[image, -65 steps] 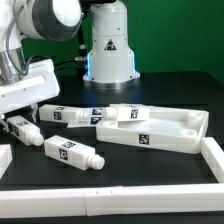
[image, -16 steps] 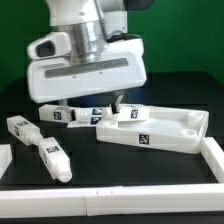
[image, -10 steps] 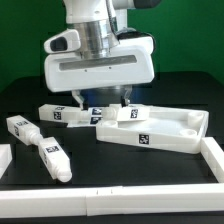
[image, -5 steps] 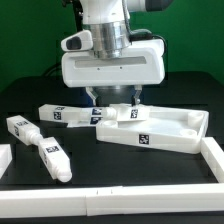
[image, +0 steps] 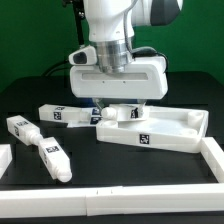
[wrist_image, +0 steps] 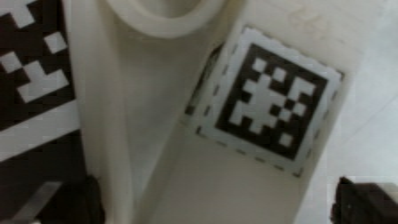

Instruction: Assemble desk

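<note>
The gripper [image: 118,104] hangs low over the end of the desk panel [image: 170,135] that lies toward the exterior view's left. Its broad white body hides little of what is directly beneath it. The jaws stand spread wide and nothing is held between them. In the wrist view the gripper [wrist_image: 217,198] shows only as two dark fingertips [wrist_image: 71,195] at opposite edges of the picture, with white plastic filling the space between them. The camera is so close that the part underneath is blurred. A curved, socket-like edge [wrist_image: 169,15] and a black-and-white tag [wrist_image: 267,100] can be made out, and whether the tag sits on the panel or on a leg cannot be told. In the exterior view the panel lies flat-side down, rim up, on the black table [image: 140,170], running from under the gripper toward the exterior view's right. A short tagged leg [image: 127,114] rests across the panel's near end, right below the open jaws and apparently between them, though contact cannot be judged. A second leg [image: 60,114] lies on the table just beside the panel, toward the exterior view's left of the gripper. Two more lie well apart from it, one leg [image: 20,127] near the left edge and one leg [image: 55,158] toward the front. A raised white border [image: 213,155] runs along the table's right and front sides.
</note>
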Robot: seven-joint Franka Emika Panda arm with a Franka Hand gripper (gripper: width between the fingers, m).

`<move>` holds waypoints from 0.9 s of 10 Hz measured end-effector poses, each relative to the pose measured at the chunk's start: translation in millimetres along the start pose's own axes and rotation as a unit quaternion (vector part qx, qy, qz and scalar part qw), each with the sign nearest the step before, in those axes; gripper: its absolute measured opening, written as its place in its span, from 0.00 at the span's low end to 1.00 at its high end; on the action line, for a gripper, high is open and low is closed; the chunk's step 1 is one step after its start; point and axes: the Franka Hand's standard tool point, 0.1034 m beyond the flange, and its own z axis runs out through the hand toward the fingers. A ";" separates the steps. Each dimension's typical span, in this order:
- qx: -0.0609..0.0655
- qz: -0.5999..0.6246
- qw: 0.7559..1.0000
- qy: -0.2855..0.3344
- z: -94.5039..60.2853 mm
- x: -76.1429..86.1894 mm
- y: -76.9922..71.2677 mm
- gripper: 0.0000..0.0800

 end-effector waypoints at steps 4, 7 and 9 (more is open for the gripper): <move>0.000 -0.002 1.000 -0.006 -0.8 -0.7 -1.0 0.36; 0.016 0.014 0.999 -0.034 -32.7 9.9 -27.7 0.36; 0.017 0.037 0.998 -0.040 -34.9 -3.3 -68.1 0.36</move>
